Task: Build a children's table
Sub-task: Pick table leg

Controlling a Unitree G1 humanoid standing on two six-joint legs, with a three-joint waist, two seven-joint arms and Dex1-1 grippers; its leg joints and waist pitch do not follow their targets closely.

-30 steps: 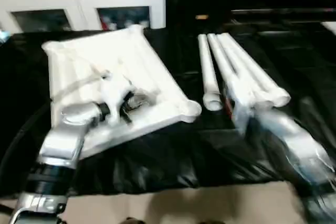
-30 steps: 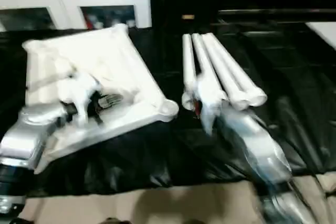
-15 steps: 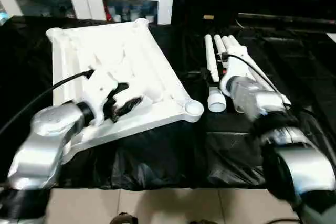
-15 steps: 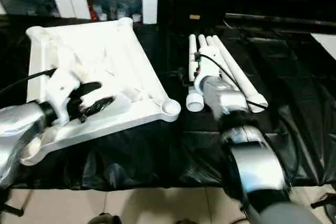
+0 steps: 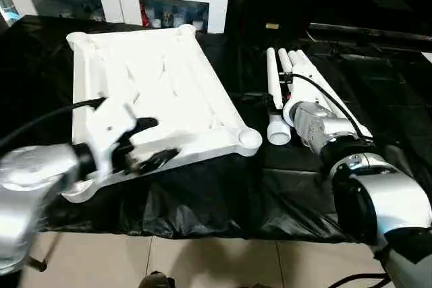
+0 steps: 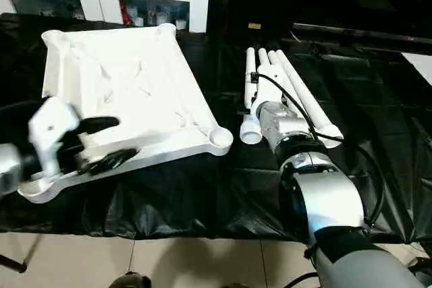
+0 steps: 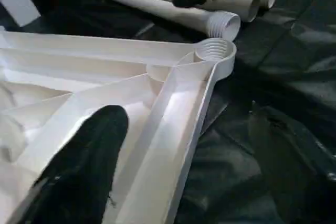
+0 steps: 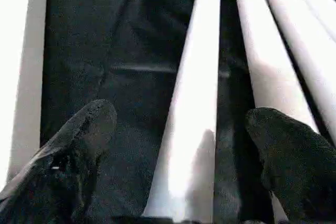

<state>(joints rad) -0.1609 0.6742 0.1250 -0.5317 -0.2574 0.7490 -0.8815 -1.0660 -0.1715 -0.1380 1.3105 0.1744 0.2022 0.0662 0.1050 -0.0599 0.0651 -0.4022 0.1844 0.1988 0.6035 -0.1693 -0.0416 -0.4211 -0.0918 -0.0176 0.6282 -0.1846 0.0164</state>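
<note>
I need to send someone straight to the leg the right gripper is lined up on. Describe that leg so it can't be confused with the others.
On the black plastic sheet, right of the white rimmed plastic tabletop, lie four white round tube legs side by side. Take the leftmost leg, nearest the tabletop. Its threaded end lies beside the tabletop's round corner socket, and the right gripper has one open black finger on each side of it.

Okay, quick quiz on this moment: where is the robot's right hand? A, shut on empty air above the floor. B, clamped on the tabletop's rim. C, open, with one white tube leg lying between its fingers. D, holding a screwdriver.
C: in the right wrist view the right hand is open, its two black fingers set either side of one white tube leg.
</note>
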